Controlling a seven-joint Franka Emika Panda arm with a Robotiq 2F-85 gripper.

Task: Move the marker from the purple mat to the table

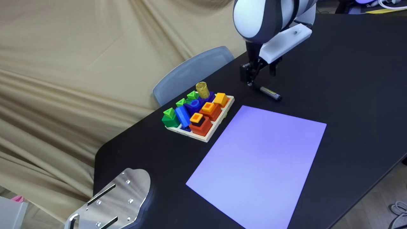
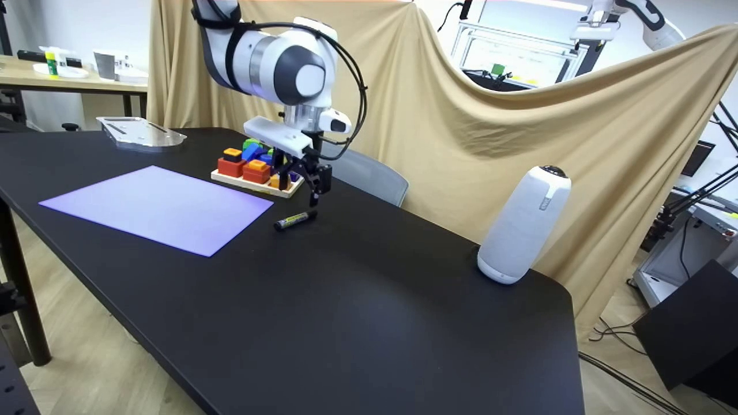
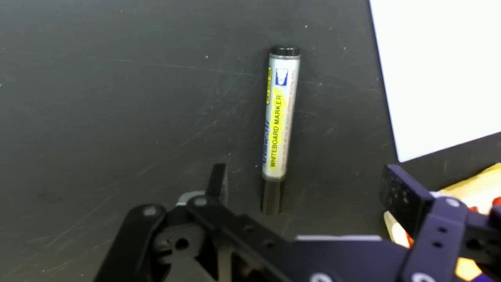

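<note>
Marker [image 3: 279, 129] was found lying on the table [image 3: 117, 98], near but off the purple mat [image 1: 260, 165]; the tool [image 3: 305, 180] was seen spread near the dark cap [image 3: 273, 197], nothing pinched. A light, stiff, smooth load, apt to roll, was expected; a gentle, square hold across the middle of the barrel [image 3: 282, 115] was judged surer than one on the cap, which might be pulled loose.

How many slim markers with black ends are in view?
1. The slim pale-grey marker with black ends lies on the matte black table, near the open black gripper and beside, not on, the flat lavender-purple sheet. Others could be hidden behind the coloured toy blocks.
</note>
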